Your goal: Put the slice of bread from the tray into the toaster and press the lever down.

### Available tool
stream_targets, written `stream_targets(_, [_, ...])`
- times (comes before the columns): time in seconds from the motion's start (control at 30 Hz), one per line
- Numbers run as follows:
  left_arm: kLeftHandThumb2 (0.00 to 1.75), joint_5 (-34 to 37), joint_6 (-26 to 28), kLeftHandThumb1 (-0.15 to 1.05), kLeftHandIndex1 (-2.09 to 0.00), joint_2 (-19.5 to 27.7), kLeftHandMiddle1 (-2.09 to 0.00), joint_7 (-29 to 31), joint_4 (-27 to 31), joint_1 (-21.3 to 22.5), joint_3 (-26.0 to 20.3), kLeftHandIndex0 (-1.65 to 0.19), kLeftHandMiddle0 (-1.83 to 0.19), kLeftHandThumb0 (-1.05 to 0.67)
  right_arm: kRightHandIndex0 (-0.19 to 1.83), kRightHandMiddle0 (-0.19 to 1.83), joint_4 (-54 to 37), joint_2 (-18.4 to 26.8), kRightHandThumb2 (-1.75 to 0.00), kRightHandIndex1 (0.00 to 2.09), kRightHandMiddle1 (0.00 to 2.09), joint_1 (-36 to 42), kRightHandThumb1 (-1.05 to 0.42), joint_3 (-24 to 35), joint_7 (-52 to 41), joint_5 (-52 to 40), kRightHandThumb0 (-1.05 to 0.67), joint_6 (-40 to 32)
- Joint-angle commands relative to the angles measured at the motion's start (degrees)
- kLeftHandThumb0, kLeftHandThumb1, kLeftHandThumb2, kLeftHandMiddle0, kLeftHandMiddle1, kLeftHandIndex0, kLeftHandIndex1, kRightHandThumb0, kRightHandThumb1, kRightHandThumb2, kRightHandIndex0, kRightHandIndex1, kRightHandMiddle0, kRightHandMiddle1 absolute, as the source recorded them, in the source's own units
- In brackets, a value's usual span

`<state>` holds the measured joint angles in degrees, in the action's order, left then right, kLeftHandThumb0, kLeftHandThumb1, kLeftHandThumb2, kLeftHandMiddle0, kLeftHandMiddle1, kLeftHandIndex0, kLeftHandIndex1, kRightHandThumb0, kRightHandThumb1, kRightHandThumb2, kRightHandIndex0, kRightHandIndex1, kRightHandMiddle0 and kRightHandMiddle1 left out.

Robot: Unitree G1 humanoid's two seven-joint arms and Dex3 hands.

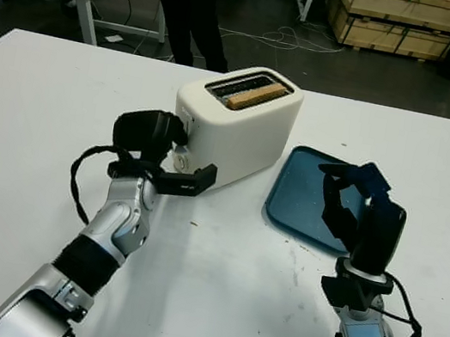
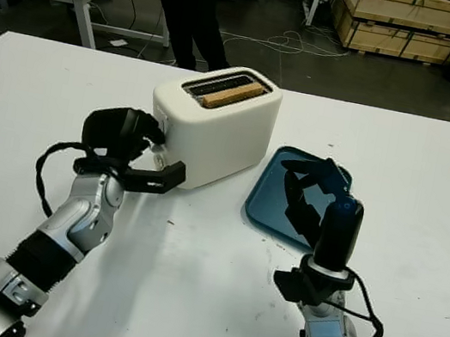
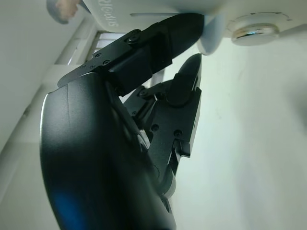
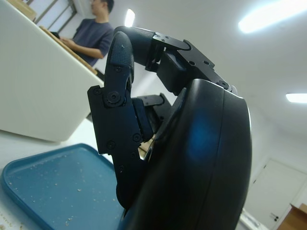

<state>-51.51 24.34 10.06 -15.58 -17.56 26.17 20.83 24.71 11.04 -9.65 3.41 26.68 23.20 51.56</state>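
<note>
Cream plastic toaster (image 1: 236, 131) sits mid-table in the left eye view with the slice of bread (image 1: 253, 97) already standing in its slot; the left hand (image 1: 152, 149) is up against the toaster's near end, where the lever seems to be, though the lever itself is hidden behind it; the blue tray (image 1: 300, 197) lies just beside the toaster, bare but for crumbs. Right eye view: the right hand (image 2: 314, 197) hangs above the tray, fingers curled and holding nothing; a person (image 2: 189, 1) stands beyond the table. Left wrist view: curled fingers (image 3: 165, 40) press at the toaster's end face beside a round knob (image 3: 254, 31). Right wrist view: bent fingers (image 4: 120, 96) over the tray, nothing in them. My worry: a fingertip sliding off the lever; a sideways push shoving the light toaster along the table; a short press that fails to latch.
</note>
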Motion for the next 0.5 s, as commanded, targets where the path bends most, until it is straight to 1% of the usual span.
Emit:
stream_targets(0.0, [0.0,4.61,-1.16,0.91,0.0,-4.96,-0.85,15.28,-9.49,-7.44,9.04,-1.03,-0.85,-0.06,0.66,0.69,1.09,0.18,-0.39,1.72,1.01,-1.68,-0.92,0.11,0.36,-0.57,-0.43,3.35])
stream_targets(0.03, [0.0,4.68,-1.19,0.9,0.0,-5.14,-0.75,15.14,-9.9,-7.43,8.99,-1.01,-0.87,-0.06,0.67,0.69,1.12,0.24,-0.39,1.72,1.01,-1.67,-0.92,0.17,0.42,-0.48,-0.44,3.36])
stream_targets(0.1, [0.0,4.64,-1.12,0.9,0.0,-5.55,-0.63,14.47,-10.85,-7.49,8.91,-1.0,-0.91,-0.07,0.67,0.69,1.11,0.43,-0.4,1.72,1.01,-1.61,-0.92,0.31,0.58,-0.23,-0.44,3.42])
stream_targets(0.23, [0.01,5.89,-1.53,0.91,-0.01,-7.09,-0.54,13.0,-14.81,-7.69,7.69,-1.01,-0.94,-0.07,0.66,0.7,0.89,0.6,-0.4,1.71,1.01,-1.3,-0.92,0.53,0.36,-0.33,-0.45,3.43])
stream_targets(0.33, [0.01,5.26,0.56,0.92,0.0,-7.69,-0.49,15.21,-16.15,-7.95,8.56,-0.97,-0.92,-0.11,0.66,0.7,0.57,0.63,-0.39,1.71,1.01,-1.06,-0.92,0.6,0.09,-0.56,-0.44,3.24])
stream_targets(0.43, [0.02,4.68,1.91,0.92,-0.01,-6.32,-0.42,17.93,-13.43,-8.3,9.48,-0.94,-0.89,-0.15,0.65,0.71,0.87,0.64,-0.38,1.69,1.01,-1.17,-0.92,0.63,0.19,-0.47,-0.43,3.44])
stream_targets(0.47, [0.02,5.23,2.23,0.92,-0.02,-5.78,-0.41,17.74,-11.09,-8.83,8.79,-0.95,-0.9,-0.15,0.65,0.71,1.04,0.66,-0.38,1.69,1.01,-1.23,-0.92,0.64,0.31,-0.36,-0.42,3.56])
